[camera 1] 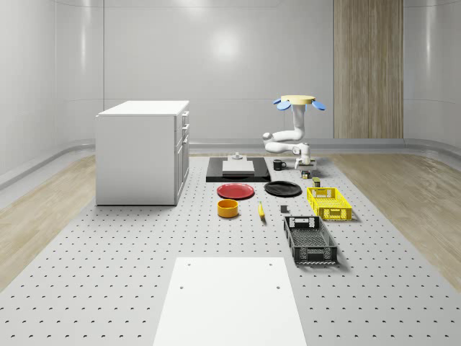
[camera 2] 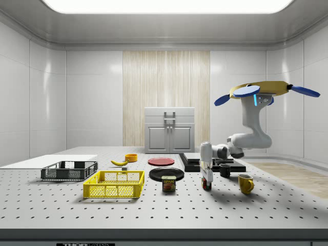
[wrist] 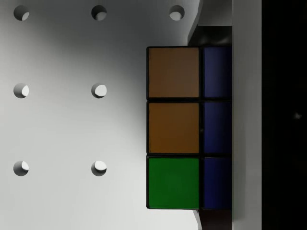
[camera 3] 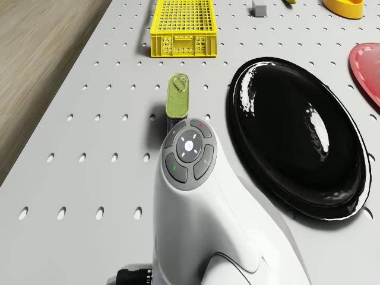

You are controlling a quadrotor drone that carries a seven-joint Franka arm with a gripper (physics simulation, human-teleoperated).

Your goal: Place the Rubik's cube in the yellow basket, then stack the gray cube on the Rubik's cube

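Observation:
The Rubik's cube [wrist: 173, 127] shows orange, green and blue tiles in the wrist view, low on the perforated table [wrist: 72, 129]. My gripper [wrist: 213, 127] is shut on it, with fingers [wrist: 216, 12] pressing on two opposite sides. In the side view the gripper [camera 2: 206, 183] reaches straight down to table level, with the cube [camera 2: 207, 186] at its tip. The drone [camera 2: 262, 92] hovers above and behind it. The yellow basket [camera 1: 329, 202] stands just in front of the gripper [camera 1: 306, 171] in the whole-scene view. The small gray cube [camera 1: 284, 210] lies to the basket's left.
A tin can [camera 3: 177, 98] lies between the arm's wrist [camera 3: 190, 154] and the yellow basket [camera 3: 181, 27]. A black plate [camera 3: 297, 130], red plate [camera 1: 235, 190], orange bowl [camera 1: 228, 208], banana [camera 1: 261, 210], black basket [camera 1: 310, 239], mugs [camera 2: 246, 183] and a white cabinet [camera 1: 144, 151] stand around.

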